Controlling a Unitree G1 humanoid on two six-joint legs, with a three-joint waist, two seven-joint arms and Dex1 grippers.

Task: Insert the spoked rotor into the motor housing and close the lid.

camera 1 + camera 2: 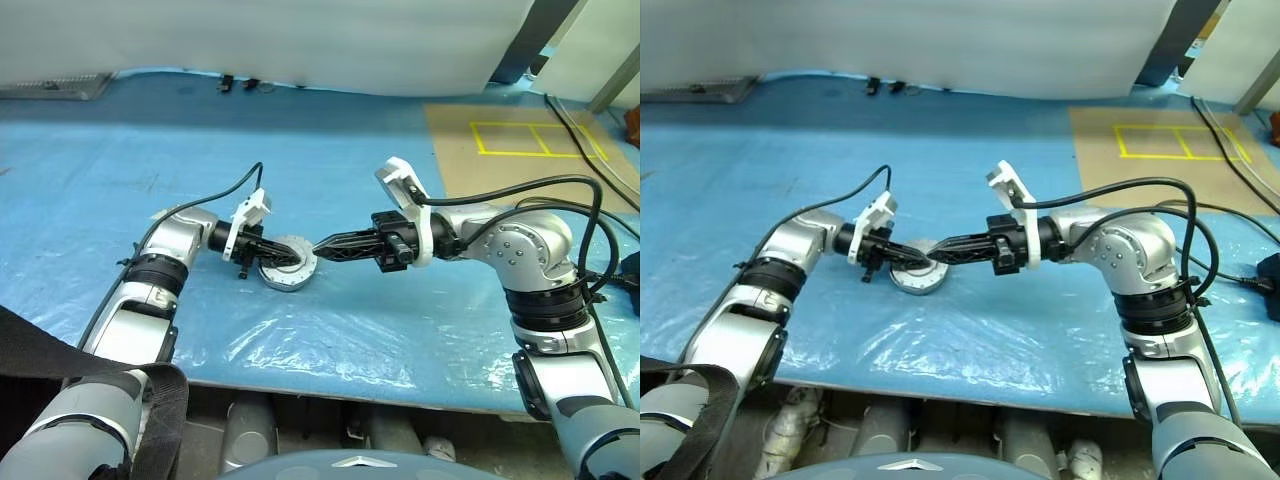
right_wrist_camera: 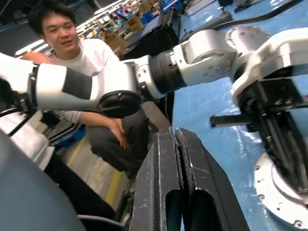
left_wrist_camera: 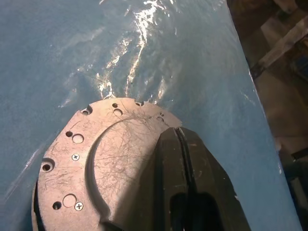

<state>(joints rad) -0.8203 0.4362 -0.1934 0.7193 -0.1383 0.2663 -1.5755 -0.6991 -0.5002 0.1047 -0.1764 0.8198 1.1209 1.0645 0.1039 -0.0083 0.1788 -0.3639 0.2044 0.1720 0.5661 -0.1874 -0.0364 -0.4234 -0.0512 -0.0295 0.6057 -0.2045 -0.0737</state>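
Both grippers are clenched with nothing between their fingers: your left gripper (image 1: 293, 258) has its closed tips resting over the top of the round silver assembly (image 1: 287, 268), and your right gripper (image 1: 322, 246) points in level from the opposite side, its shut tips well higher than the left ones above the assembly's far edge. Directly under the left gripper's fingers (image 3: 185, 163), the left wrist view shows a scratched grey metal face with screw heads and small holes around its border, which I take to be the lid (image 3: 103, 159) sitting on the motor housing (image 1: 916, 280); the copper windings and the spoked rotor are hidden, so I cannot tell whether the rotor is seated inside. It sits on the blue plastic sheet (image 1: 400, 330) between the two arms. A person (image 2: 91, 62) crouches beside the table on the left arm's side. By my reading, you are at the closing step, pressing or nudging the lid home. Next, check that the lid lies flush and centred; if it rides high on one side, press there with shut tips, keeping the other gripper against the rim to stop the housing sliding on the slick sheet.
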